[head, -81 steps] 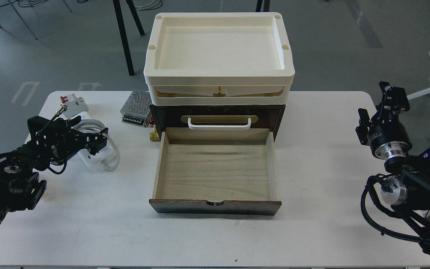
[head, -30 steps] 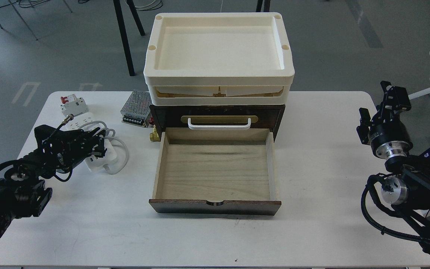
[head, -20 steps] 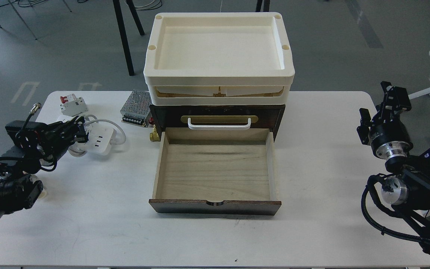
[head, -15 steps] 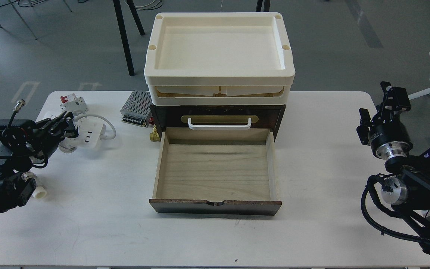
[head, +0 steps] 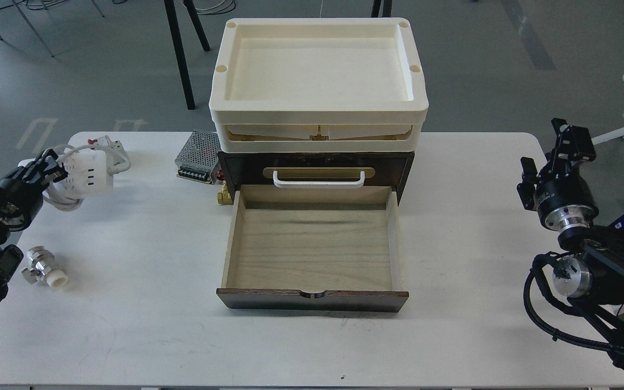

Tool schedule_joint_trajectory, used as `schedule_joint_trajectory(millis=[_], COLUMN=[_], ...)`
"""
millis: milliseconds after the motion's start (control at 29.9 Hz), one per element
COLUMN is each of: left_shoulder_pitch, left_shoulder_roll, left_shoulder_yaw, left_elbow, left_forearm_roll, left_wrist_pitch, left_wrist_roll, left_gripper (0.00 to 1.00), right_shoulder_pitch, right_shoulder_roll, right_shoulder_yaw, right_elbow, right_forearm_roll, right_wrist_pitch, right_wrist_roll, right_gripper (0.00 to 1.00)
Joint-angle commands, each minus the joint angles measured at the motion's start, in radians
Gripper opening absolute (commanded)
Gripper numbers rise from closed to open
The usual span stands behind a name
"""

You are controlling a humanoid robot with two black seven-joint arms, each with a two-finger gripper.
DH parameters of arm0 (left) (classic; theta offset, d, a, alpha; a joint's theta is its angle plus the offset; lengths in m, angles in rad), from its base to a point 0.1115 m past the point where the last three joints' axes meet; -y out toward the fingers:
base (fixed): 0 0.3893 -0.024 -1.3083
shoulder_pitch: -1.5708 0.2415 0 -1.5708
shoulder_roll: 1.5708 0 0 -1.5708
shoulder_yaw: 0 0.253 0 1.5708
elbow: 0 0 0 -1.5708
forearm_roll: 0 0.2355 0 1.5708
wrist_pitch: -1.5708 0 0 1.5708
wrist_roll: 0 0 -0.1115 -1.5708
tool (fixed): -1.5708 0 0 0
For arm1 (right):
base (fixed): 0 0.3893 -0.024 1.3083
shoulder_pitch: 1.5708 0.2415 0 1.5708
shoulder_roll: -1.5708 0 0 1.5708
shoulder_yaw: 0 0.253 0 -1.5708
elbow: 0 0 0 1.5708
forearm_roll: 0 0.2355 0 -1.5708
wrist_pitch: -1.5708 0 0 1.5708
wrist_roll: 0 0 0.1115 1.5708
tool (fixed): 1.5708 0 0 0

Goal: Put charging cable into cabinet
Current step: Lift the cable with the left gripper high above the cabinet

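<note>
Fingers of the left gripper (head: 54, 168) clamp the near end of the charging cable (head: 91, 170), its cord looping beneath; the cabinet (head: 314, 162), drawer (head: 312, 254) pulled out, stands well to its right. Right gripper (head: 564, 138) hangs apart beyond the cabinet; how far it gapes, I cannot tell.

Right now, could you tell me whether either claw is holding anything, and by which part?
The left claw grips the white flat rectangular power strip at its left end, its cord hanging below. The right claw holds nothing.

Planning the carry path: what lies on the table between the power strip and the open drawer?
Head view: a silver power supply box and a brass fitting lie between the power strip and the open drawer.
</note>
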Motion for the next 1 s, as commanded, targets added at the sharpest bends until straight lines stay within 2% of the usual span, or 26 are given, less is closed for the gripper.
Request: schedule_joint_trajectory(millis=[0, 67, 267, 568, 836, 969], left_shoulder_pitch=[-0.011, -0.034, -0.142, -0.279, -0.411, -0.509], left_shoulder_roll=[0.047, 0.073, 0.181, 0.244, 0.304, 0.350], left_shoulder_yaw=[-0.034, -0.049, -0.088, -0.094, -0.092, -0.092], left_elbow=[-0.001, -0.001, -0.001, -0.027, -0.090, -0.160], left_forearm_roll=[-0.080, -0.123, -0.243, -0.254, -0.252, -0.252], left_wrist_pitch=[-0.059, -0.105, -0.315, -0.588, -0.696, -0.700], left_wrist_roll=[0.000, 0.000, 0.000, 0.000, 0.000, 0.000], left_gripper=[0.00, 0.00, 0.01, 0.01, 0.02, 0.03], right_shoulder_pitch=[0.000, 0.000, 0.000, 0.000, 0.000, 0.000], right_shoulder_roll=[0.000, 0.000, 0.003, 0.005, 0.005, 0.005], right_shoulder_yaw=[0.000, 0.000, 0.000, 0.000, 0.000, 0.000], right_elbow=[0.000, 0.000, 0.000, 0.000, 0.000, 0.000], right_forearm_roll=[0.000, 0.000, 0.000, 0.000, 0.000, 0.000], right_wrist_pitch=[0.000, 0.000, 0.000, 0.000, 0.000, 0.000], right_wrist_roll=[0.000, 0.000, 0.000, 0.000, 0.000, 0.000], right_gripper=[0.99, 0.99, 0.99, 0.99, 0.99, 0.99])
